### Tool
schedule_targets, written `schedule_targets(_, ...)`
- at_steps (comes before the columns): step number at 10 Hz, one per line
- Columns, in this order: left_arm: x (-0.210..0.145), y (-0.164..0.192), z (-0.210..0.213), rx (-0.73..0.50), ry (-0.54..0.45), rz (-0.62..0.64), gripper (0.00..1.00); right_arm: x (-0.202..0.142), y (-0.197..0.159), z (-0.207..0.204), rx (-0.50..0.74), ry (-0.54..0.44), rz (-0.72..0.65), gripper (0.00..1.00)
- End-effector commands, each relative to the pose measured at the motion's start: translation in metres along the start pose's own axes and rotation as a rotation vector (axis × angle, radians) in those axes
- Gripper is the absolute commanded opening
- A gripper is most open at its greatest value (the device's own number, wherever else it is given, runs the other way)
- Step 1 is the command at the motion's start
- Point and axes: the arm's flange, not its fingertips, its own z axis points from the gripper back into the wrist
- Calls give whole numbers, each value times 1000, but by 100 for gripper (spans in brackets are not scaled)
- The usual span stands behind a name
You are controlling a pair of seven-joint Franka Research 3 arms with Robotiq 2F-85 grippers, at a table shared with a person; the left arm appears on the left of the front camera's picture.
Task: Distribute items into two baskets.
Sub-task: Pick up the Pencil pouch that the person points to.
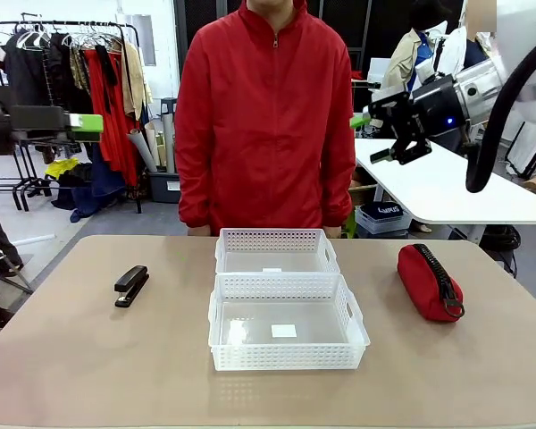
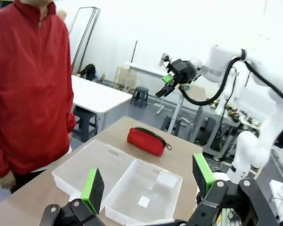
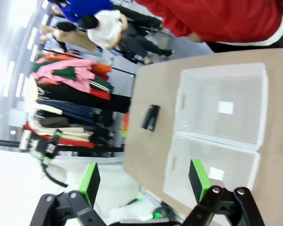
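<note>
Stapler (image 1: pixel 131 285) lies left on the desk (image 1: pixel 71 357), red pouch (image 1: pixel 429 281) right, with the larger basket (image 1: pixel 286 357) and smaller basket (image 1: pixel 272 239) between. Left wrist: your left end effector (image 2: pixel 148 181) hangs spread and empty; align it across the stapler. Right wrist: your right end effector (image 3: pixel 144 181) is spread too; straddle the pouch's middle.

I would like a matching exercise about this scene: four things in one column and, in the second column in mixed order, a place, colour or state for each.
Things:
1. stapler
2. pouch
3. basket nearer the robot
4. right gripper

Descriptions:
A. open, raised above the table
B. red, on the table's right side
C. white, with no item inside
D. black, on the table's left side

Pairs: 1-D, 2-B, 3-C, 4-A
</note>
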Motion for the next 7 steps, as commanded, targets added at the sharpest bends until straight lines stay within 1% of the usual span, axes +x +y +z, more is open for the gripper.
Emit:
schedule_targets(1, 7, 25, 6, -64, -5, -2, 100, 15, -12, 3, 55, -18, -18, 100)
schedule_targets(2, 13, 32, 12, -93, -4, -20, 100, 16, -14, 3, 46, -24, -17, 100)
schedule_targets(3, 1, 8, 9, -37, -15, 2, 100, 11, -15, 0, 9, -45, 1, 100)
schedule_targets(4, 1, 8, 9, -37, -15, 2, 100, 14, -11, 10, 35, -17, -45, 100)
schedule_targets(6, 1, 8, 9, -37, -15, 2, 100, 14, -11, 10, 35, -17, -45, 100)
schedule_targets(7, 2, 17, 14, -45, 4, 13, 100, 14, -15, 8, 12, -22, -43, 100)
